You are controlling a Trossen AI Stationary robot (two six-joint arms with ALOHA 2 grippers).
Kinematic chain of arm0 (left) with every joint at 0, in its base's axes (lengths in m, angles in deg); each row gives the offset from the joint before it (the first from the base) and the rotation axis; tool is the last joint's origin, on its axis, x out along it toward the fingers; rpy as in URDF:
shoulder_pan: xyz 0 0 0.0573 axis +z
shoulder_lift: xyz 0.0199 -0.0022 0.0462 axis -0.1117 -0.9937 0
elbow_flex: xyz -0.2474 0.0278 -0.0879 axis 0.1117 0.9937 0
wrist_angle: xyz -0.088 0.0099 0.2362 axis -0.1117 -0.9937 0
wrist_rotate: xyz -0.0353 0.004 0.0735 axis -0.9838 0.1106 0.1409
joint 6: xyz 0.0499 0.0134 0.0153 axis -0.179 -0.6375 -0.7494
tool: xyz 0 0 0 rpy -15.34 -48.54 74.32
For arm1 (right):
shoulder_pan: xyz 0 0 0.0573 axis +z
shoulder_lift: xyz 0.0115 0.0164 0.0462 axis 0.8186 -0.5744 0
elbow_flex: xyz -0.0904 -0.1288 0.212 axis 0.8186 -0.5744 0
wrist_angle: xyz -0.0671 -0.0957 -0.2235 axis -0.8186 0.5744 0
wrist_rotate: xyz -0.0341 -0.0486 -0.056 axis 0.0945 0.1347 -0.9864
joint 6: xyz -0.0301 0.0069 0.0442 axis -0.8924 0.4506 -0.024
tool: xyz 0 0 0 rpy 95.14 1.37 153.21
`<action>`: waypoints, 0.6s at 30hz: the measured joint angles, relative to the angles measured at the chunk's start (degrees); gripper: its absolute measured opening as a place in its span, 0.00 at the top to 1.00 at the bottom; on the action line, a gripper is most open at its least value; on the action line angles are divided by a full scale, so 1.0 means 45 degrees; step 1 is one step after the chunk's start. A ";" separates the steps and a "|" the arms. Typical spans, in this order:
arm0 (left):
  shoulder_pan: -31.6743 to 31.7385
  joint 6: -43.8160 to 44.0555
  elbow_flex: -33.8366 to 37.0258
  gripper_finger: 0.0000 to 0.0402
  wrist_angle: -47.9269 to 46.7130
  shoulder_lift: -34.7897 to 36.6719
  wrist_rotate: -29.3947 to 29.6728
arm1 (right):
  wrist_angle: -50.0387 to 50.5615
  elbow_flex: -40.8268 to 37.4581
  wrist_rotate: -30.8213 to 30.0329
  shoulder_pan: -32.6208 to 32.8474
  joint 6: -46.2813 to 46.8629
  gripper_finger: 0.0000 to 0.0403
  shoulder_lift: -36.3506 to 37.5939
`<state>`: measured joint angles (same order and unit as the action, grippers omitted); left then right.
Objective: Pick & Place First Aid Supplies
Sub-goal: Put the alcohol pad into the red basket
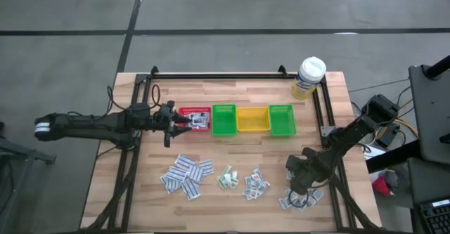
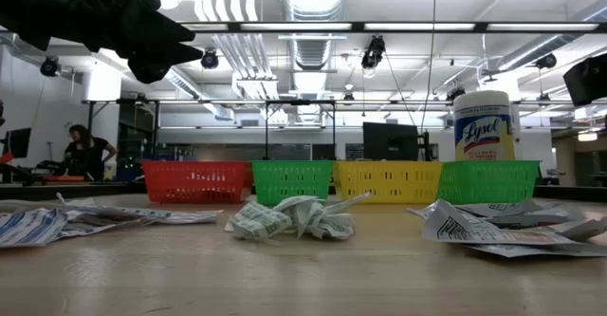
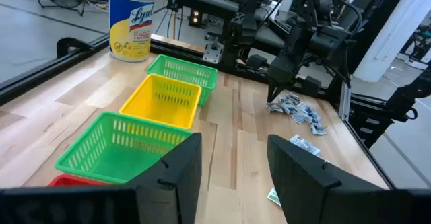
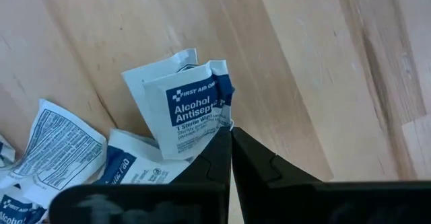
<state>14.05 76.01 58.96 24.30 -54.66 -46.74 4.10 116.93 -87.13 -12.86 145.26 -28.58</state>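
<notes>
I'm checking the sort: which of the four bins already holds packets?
The red bin, leftmost in the row, by the left pincer; white packets lie inside, while both green bins and the yellow one look empty.

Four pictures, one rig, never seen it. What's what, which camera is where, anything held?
It is a two-armed robot at a wooden table, sorting first aid packets into bins.

High view: overhead camera. Low view: camera at table height. The other two ride on the wrists, looking past each arm's fingers.

On the table: a row of bins, red, green, yellow, green, with a wipes bottle behind. In front lie piles of packets.

The left claw is open over the red bin, holding nothing. The right claw is down at the pile nearest the right edge, shut on the corner of an alcohol wipe packet that lies on the pile, not visibly lifted.
</notes>
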 joint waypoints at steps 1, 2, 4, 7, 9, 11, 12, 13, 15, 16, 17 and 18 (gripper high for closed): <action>-0.0005 0.0005 0.0000 0.59 -0.0005 0.0000 0.0000 | -0.0005 0.0001 0.0002 0.0000 -0.0029 0.98 0.0005; -0.0001 0.0005 0.0000 0.59 0.0000 0.0000 0.0000 | 0.0000 0.0005 0.0002 0.0000 -0.0033 0.98 0.0010; 0.0000 0.0005 0.0000 0.59 -0.0003 0.0000 0.0002 | 0.0005 0.0014 0.0002 0.0000 -0.0086 0.98 0.0039; 0.0000 0.0010 0.0000 0.59 -0.0005 0.0000 0.0000 | -0.0002 0.0034 0.0029 0.0000 -0.0093 0.98 0.0053; -0.0005 0.0010 0.0000 0.59 -0.0005 0.0000 0.0000 | 0.0000 0.0034 0.0130 0.0000 -0.0120 0.98 0.0053; 0.0000 0.0010 0.0000 0.59 -0.0005 0.0000 0.0000 | 0.0004 0.0034 0.0249 0.0000 -0.0179 0.98 0.0053; -0.0001 0.0010 0.0000 0.59 -0.0005 0.0000 0.0000 | -0.0004 0.0034 0.0258 0.0000 -0.0206 0.98 0.0053; 0.0000 0.0010 0.0000 0.59 -0.0005 0.0000 0.0000 | -0.0005 0.0034 0.0269 0.0000 -0.0222 0.98 0.0053; 0.0000 0.0012 0.0000 0.59 -0.0005 0.0000 0.0002 | -0.0003 0.0034 0.0271 0.0000 -0.0313 0.98 0.0053; -0.0003 0.0010 0.0000 0.59 -0.0005 0.0000 0.0000 | -0.0002 0.0034 0.0266 0.0000 -0.0380 0.98 0.0053; 0.0000 0.0013 0.0000 0.59 -0.0005 0.0000 0.0003 | 0.0000 0.0034 0.0250 0.0000 -0.0405 0.98 0.0053; -0.0001 0.0011 0.0000 0.59 -0.0005 0.0000 0.0001 | 0.0000 0.0034 0.0235 0.0000 -0.0437 0.98 0.0053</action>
<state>14.05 76.05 58.96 24.27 -54.66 -46.73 4.10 117.08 -86.07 -12.86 143.30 -28.34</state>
